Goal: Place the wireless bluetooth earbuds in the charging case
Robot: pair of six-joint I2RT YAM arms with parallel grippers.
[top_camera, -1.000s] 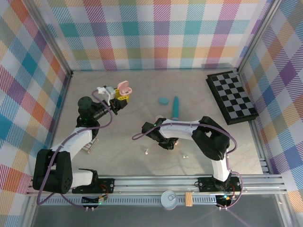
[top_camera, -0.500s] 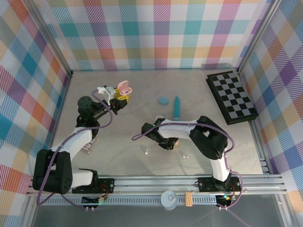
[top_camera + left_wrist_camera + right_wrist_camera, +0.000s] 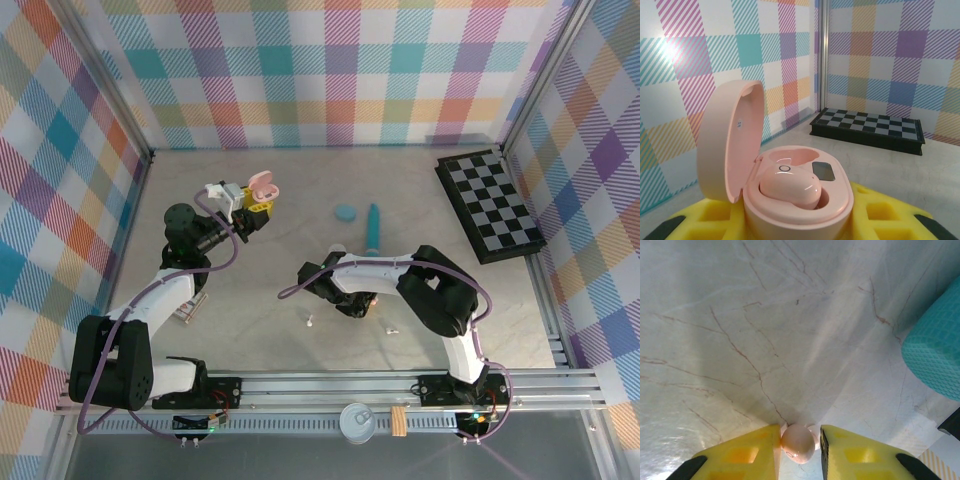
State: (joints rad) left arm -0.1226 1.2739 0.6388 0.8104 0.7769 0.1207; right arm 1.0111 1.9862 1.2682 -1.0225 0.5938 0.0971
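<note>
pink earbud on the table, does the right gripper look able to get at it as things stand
Likely yes. In the right wrist view the pink earbud lies on the table right between the right gripper's yellow fingers, with nothing between it and them. Whether they touch it yet is unclear.

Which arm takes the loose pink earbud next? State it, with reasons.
Right. The right end effector straddles the pink earbud on the table; the left end effector holds the open pink charging case.

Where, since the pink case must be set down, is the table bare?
Bare: the far strip behind the blue oval and teal stick, and right, between checkerboard and front rail. Crowded: around the right gripper, white earbuds beside it.
</note>
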